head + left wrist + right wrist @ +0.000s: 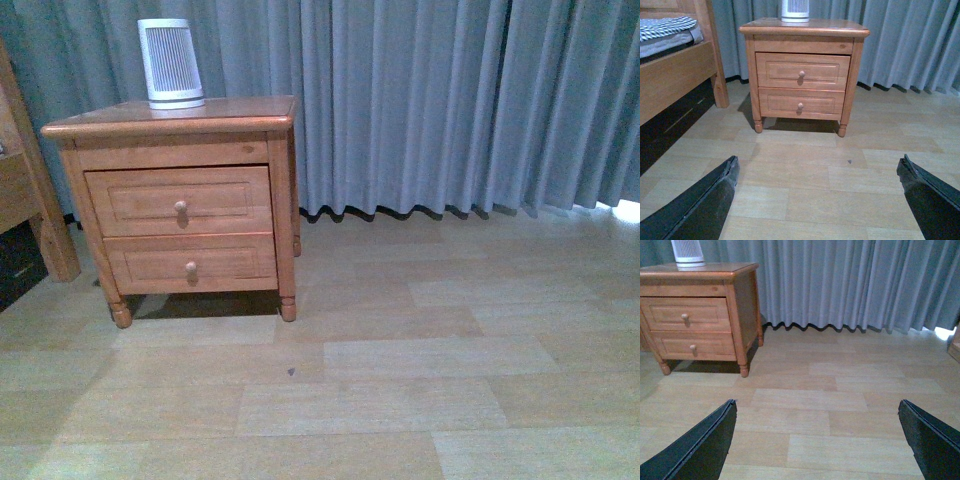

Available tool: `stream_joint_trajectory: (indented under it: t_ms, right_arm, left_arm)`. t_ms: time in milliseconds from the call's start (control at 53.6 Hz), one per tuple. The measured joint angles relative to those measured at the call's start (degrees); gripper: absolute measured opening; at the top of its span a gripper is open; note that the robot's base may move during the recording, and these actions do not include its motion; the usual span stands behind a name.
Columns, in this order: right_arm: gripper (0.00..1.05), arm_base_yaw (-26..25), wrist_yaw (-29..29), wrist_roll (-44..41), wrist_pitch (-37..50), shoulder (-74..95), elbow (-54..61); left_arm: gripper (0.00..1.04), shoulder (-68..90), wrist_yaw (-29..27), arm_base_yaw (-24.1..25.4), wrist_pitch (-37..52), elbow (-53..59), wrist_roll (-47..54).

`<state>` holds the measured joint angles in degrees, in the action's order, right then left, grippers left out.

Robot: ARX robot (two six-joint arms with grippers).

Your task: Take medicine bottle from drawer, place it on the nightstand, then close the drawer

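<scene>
The honey-brown nightstand [170,118] stands at the left against the curtain. Its upper drawer [180,200] is shut, with a round wooden knob [181,207]. The nightstand also shows in the left wrist view [805,27] with the drawer [802,71], and in the right wrist view [700,272] with the drawer [685,313]. The medicine bottle is hidden. My left gripper [817,165] is open and empty above the floor, well short of the nightstand. My right gripper [817,407] is open and empty, further right. Neither arm shows in the front view.
A tall white slatted device [170,63] stands on the nightstand top. The lower drawer [190,262] is shut. A wooden bed frame [675,75] stands left of the nightstand. Grey curtains [450,100] hang behind. Pale wood flooring [400,380] lies in front.
</scene>
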<state>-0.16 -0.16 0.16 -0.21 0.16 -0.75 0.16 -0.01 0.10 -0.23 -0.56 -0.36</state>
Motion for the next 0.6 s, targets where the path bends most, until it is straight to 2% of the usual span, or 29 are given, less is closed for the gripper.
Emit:
stream_joint_trajectory:
  t_ms: [597]
  right_arm:
    - [0.98,0.0,0.0,0.0,0.0,0.0,0.0]
  left_arm:
    - [0.98,0.0,0.0,0.0,0.0,0.0,0.0]
